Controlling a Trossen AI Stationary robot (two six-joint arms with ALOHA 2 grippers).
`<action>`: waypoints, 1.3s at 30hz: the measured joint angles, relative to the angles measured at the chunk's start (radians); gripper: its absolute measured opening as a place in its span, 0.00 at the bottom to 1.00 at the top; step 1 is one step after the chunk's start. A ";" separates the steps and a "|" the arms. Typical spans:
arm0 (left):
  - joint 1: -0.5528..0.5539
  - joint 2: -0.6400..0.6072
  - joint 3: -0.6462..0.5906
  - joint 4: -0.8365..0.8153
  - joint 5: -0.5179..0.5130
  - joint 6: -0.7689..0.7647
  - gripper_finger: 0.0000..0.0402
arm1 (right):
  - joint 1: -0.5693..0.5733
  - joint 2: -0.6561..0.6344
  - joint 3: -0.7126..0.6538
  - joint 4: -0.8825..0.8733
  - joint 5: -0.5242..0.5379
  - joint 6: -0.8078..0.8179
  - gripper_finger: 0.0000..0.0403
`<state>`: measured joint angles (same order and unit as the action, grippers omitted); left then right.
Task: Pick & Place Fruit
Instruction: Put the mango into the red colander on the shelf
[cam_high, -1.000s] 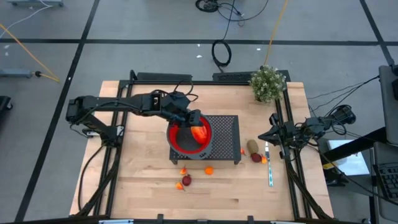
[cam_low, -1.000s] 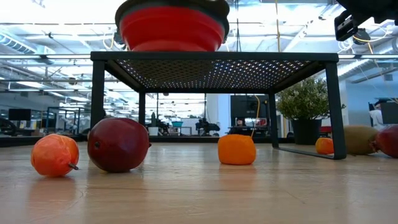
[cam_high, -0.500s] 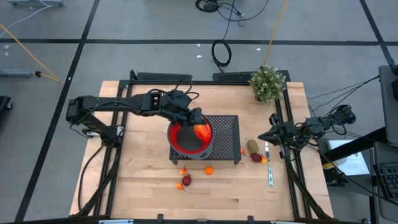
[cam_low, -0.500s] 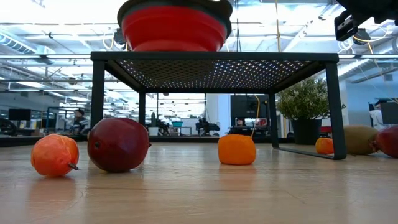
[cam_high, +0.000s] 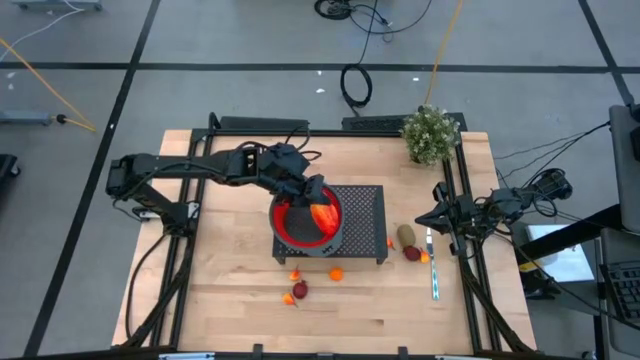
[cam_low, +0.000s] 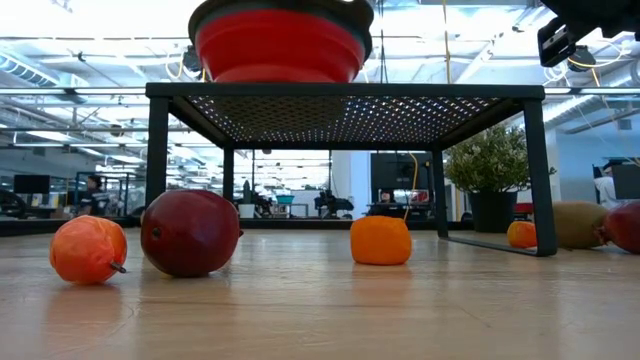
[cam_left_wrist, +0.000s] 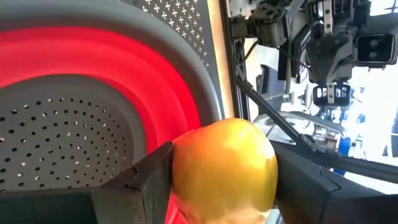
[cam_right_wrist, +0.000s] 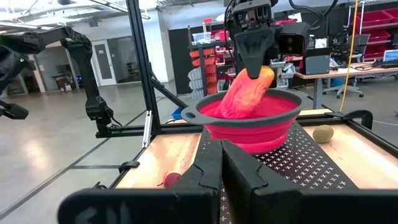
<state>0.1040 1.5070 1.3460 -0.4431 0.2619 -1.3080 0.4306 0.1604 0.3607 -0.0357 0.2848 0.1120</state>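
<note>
The long red-orange-yellow fruit (cam_high: 322, 213) hangs tilted over the inside of the red bowl (cam_high: 290, 230), its lower end down within the rim, pinched between the fingers of the left gripper (cam_high: 316, 200), which are clamped on its yellow upper end (cam_left_wrist: 225, 163). The bowl, red with a grey rim (cam_right_wrist: 249, 117), sits on the black perforated rack (cam_high: 362, 205) in the middle of the wooden table (cam_high: 230, 290). In front of the rack lie an orange ball (cam_low: 380, 240), a dark red fruit (cam_low: 190, 232) and a red-orange one (cam_low: 88, 249); to the rack's right are a brown oval (cam_high: 405, 235), another dark red piece (cam_high: 412, 253) and a pale-handled utensil (cam_high: 435, 280). The right gripper (cam_right_wrist: 221, 163) waits at the table's right edge, fingers pressed together on nothing. A potted plant (cam_high: 430, 133) stands at the far right corner.
</note>
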 joint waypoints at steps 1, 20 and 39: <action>0.000 0.000 0.000 0.000 0.000 0.001 0.57 | 0.000 0.000 0.000 0.000 0.000 0.000 0.00; -0.008 0.000 0.000 -0.032 -0.062 0.067 0.57 | 0.000 0.000 0.000 0.000 0.000 0.000 0.00; -0.008 0.000 0.000 -0.031 -0.079 0.073 0.58 | 0.000 0.000 0.000 0.000 0.000 0.000 0.00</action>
<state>0.0959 1.5070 1.3460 -0.4744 0.1825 -1.2354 0.4308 0.1604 0.3607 -0.0357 0.2849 0.1123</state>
